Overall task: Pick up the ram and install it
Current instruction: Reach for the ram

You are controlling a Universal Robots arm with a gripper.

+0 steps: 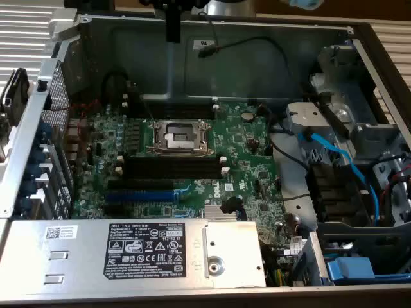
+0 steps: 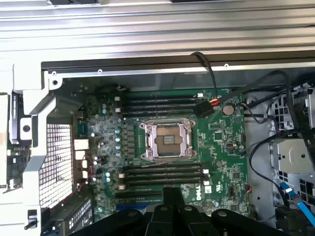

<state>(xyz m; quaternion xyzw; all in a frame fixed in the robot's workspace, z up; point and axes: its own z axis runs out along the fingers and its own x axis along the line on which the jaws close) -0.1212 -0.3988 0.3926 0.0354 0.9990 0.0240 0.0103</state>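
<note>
An open computer case [image 1: 270, 61] is sitting on the surface, holding a green motherboard [image 1: 247, 151]; at the board's middle an empty processor socket [image 1: 178, 136] is lying between two banks of long black memory slots [image 1: 170, 168], all of them looking empty; a blue expansion slot [image 1: 140, 194] is lying just beside the nearer bank; a silver power supply [image 1: 77, 253] is filling the near edge, and blue cables [image 1: 340, 157] are running through the bay at the exterior view's right; the pincer [image 1: 173, 37] is hanging high over the case's far wall, pointing straight down, well apart from the board; its jaws are pressing fully together; whether the ram is clamped between them I cannot tell.
</note>
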